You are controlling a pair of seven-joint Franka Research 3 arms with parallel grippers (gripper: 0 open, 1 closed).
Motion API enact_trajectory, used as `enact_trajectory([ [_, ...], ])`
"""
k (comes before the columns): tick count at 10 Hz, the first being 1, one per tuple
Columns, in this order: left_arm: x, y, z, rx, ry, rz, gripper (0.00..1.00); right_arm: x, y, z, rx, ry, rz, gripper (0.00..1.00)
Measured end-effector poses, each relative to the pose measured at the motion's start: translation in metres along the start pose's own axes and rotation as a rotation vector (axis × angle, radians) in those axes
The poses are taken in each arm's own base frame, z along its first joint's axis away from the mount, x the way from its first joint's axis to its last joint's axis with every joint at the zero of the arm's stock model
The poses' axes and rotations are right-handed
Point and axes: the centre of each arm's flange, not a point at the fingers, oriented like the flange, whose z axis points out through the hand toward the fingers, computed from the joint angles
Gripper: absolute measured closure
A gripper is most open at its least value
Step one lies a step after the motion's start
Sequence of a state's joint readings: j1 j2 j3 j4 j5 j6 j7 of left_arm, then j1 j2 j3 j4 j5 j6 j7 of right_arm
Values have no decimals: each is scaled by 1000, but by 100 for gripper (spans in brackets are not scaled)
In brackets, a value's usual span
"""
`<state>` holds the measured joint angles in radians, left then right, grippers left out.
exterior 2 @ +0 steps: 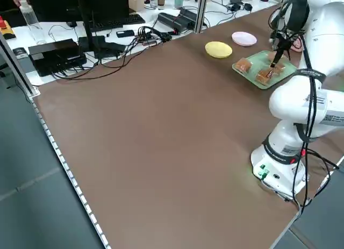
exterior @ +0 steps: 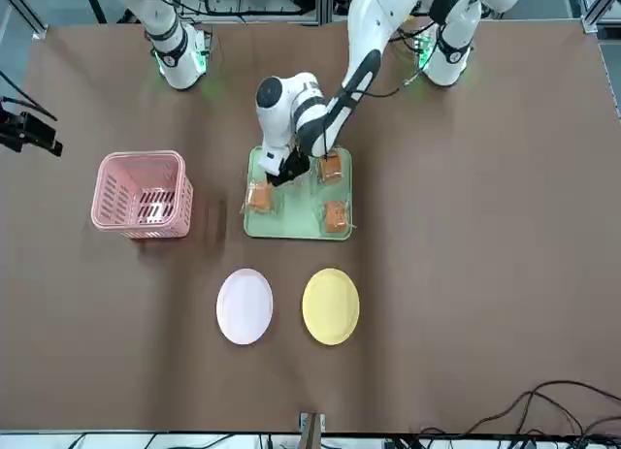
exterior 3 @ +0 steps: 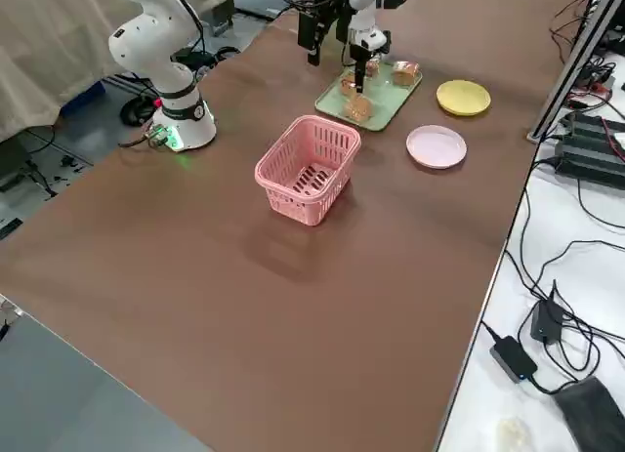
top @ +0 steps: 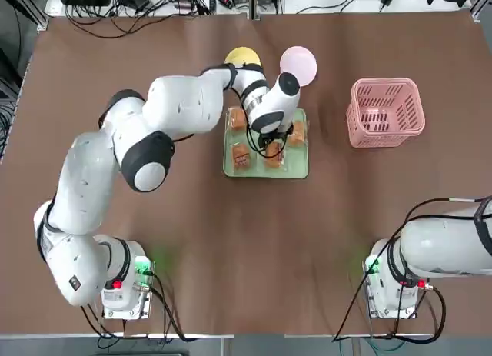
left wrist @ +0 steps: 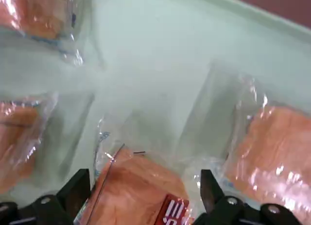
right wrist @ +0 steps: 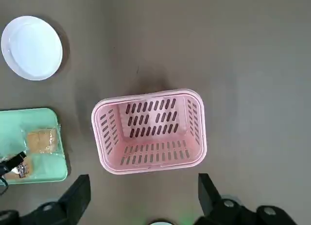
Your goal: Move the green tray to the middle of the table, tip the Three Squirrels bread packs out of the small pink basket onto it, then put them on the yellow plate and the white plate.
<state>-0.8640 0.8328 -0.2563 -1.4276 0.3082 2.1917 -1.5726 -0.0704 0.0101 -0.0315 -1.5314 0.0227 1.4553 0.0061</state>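
Over the green tray point(top: 287, 172), left hand point(left wrist: 146, 188) low and pointing down; its fingers stand wide apart, one to each side of a bread pack. Cannot tell whether either finger touches the wrapper. Four bread packs point(top: 241, 156) in all, clear film round orange-brown slices, all lying on the tray; the one between the fingers shows a dark red label patch. Tray flat on the brown-clothed worktop point(top: 215, 256), between the two arm bases as seen from overhead, about midway. Small pink basket point(top: 386, 114) to the tray's right from the robot's side, well apart from it, upright with its open top facing up. Yellow plate point(exterior: 331, 306) beyond the tray's far edge, near it; white plate point(exterior: 245, 306) also beyond that edge, just to the right of the yellow one, a narrow strip of cloth between the two. Both plates flat. Right hand point(right wrist: 145, 186) up off the cloth, out to the tray's right and above the basket, fingers spread open, holding nothing.
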Motion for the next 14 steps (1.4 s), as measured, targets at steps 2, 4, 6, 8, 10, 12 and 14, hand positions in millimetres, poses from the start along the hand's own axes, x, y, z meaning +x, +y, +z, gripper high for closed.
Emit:
enact_trajectory([
  [2, -15, 0, 3, 8, -1, 8, 0, 0, 1, 0, 0, 0, 1, 2],
  [4, -23, -1, 5, 14, -3, 16, 0, 0, 2, 0, 0, 0, 4, 2],
  [6, -30, -1, 5, 22, -18, 13, 0, 0, 2, 0, 0, 0, 4, 2],
  [8, -38, 0, 2, 19, -19, 18, 0, 0, 3, 0, 0, -1, 6, 2],
  [10, -39, 1, 0, 17, -18, 17, 0, 0, 3, 0, 0, -1, 6, 2],
  [12, -33, 0, 1, 18, -15, 8, 0, 0, 4, 0, 1, -1, 7, 2],
  [14, -23, 0, 0, 17, -8, -5, 0, 0, 5, 0, 1, -1, 9, 2],
])
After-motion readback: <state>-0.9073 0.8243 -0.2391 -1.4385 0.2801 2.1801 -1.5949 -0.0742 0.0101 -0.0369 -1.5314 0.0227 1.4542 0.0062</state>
